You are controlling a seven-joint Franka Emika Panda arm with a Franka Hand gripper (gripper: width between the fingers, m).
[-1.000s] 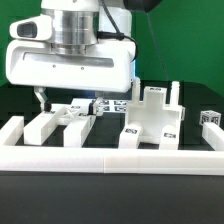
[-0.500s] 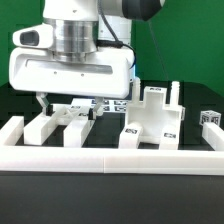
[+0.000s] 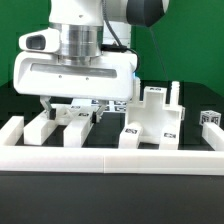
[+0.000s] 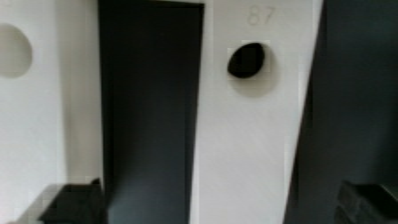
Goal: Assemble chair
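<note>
Exterior view: a white robot hand [image 3: 72, 108] hangs low over a black worktop [image 3: 110, 200]. Its two dark fingers [image 3: 45, 104] are spread wide and hold nothing. The chair [image 3: 160, 112] lies unassembled in white, tagged pieces behind a long white rail [image 3: 110, 157]. Two bars [image 3: 42, 127] lie side by side beneath the hand, on this view's left. A larger block [image 3: 150, 132] with upright posts stands to the right of them, and a small piece [image 3: 210, 119] sits at the far right.

Wrist view: close and blurred. One white bar [image 4: 246, 130] with a dark oval hole [image 4: 246, 60] runs between the wide-apart fingertips [image 4: 71, 203]. Whether they touch it cannot be told.
</note>
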